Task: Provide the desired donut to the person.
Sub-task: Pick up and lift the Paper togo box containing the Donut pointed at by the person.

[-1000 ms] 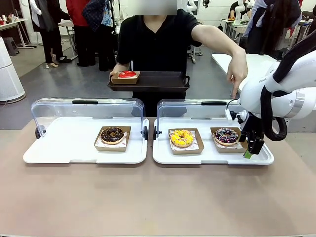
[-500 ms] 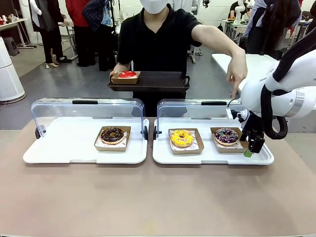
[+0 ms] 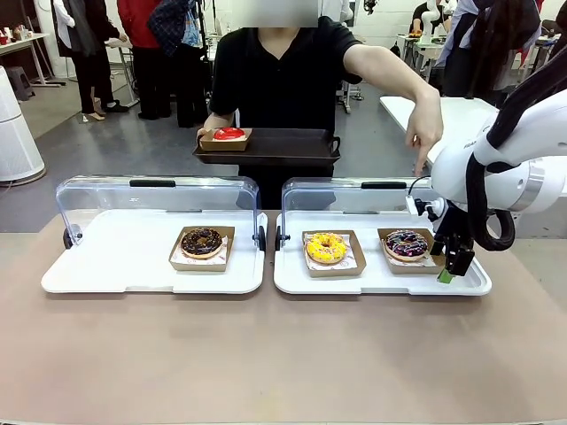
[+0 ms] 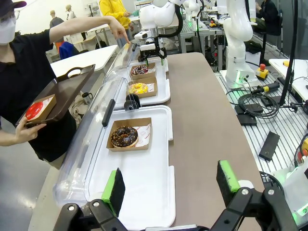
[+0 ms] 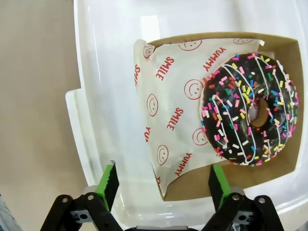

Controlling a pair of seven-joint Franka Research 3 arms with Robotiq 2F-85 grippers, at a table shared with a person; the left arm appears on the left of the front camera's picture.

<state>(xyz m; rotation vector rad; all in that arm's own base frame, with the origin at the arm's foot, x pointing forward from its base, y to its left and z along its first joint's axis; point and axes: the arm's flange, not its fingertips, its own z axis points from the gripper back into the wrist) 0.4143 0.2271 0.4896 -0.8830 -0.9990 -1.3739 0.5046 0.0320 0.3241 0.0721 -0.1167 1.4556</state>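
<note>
A chocolate donut with coloured sprinkles (image 3: 407, 243) lies in an open cardboard box (image 5: 192, 186) at the right end of the right white tray (image 3: 381, 283). The person's hand (image 3: 427, 133) points down at it from above. My right gripper (image 3: 450, 270) hangs low at that box's right side. In the right wrist view my right gripper (image 5: 163, 185) stands open, its green pads straddling the box's near corner and paper liner, with the donut (image 5: 250, 108) beyond. My left gripper (image 4: 168, 185) is open and holds nothing, above the left tray's end.
A yellow donut (image 3: 326, 248) shares the right tray; a plain chocolate donut (image 3: 202, 241) sits on the left white tray (image 3: 115, 266). Clear lids (image 3: 151, 199) stand open behind both trays. The person's other hand holds a dark tray (image 3: 283, 146) carrying a boxed red donut (image 3: 229, 134).
The right arm has barely shifted beside the sprinkled donut's box. The person's pointing hand and the dark tray stay where they were.
</note>
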